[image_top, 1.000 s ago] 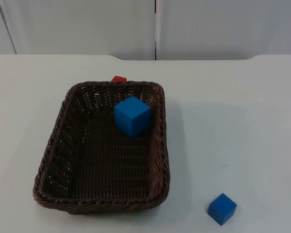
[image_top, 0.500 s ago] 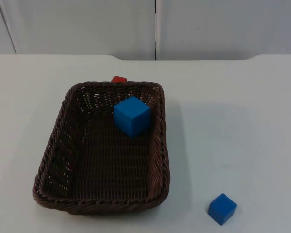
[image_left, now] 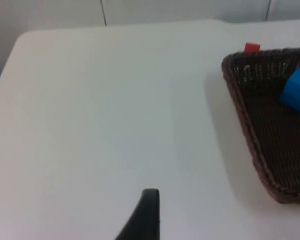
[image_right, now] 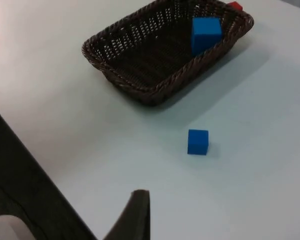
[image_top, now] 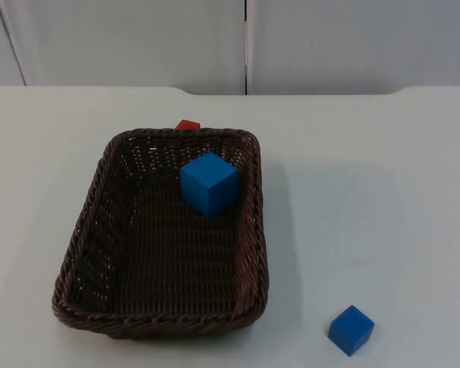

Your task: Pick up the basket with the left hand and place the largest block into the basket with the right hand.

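Nothing has moved since the earlier top views: basket and blocks lie exactly as before. Count: one basket, two blue blocks, one red block. One dark brown woven basket (image_top: 100, 230), rectangular with a braided rim, rests flat on the white bench (image_top: 383, 199) at centre-left of the top frame. It contains one item, the large blue block (image_top: 208, 182), a plain cube sitting toward the basket's far right corner, near the right wall. One small blue block (image_top: 351, 330) stands on the bench at lower right of the top frame, well apart from the basket. One small red block (image_top: 188, 125) lies just beyond the basket's far rim, mostly hidden by it. One black fingertip of the left claw (image_left: 142, 217) hangs over bare bench, away from the basket; whether it is spread or pressed together cannot be told. Likewise for the right claw (image_right: 132, 215), over bench near the small blue block.
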### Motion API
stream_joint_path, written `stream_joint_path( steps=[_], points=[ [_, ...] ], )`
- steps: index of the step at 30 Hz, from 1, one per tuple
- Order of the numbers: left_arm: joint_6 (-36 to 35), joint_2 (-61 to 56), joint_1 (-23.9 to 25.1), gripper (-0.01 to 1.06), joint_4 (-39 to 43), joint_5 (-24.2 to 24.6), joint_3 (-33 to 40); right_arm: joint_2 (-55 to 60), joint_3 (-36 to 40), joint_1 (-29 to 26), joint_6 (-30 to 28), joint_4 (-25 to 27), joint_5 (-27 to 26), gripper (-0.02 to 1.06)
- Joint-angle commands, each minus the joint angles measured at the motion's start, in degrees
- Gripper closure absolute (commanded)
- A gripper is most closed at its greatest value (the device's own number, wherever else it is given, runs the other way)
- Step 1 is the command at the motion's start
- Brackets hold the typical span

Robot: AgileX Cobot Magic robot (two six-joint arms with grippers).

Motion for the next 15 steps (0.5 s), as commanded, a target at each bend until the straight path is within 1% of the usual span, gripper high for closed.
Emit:
stream_joint_path(
  steps=[1, 15],
  points=[
    [-1.27, -0.13, 0.05, 0.18, 0.53, -1.86, 1.76, -0.13, 0.44, 0.17, 0.31, -0.01, -1.40, 0.17],
    [-1.41, -0.13, 0.05, 0.18, 0.70, -1.86, 1.76, -0.13, 0.44, 0.17, 0.31, -0.01, -1.40, 0.17]
  ],
)
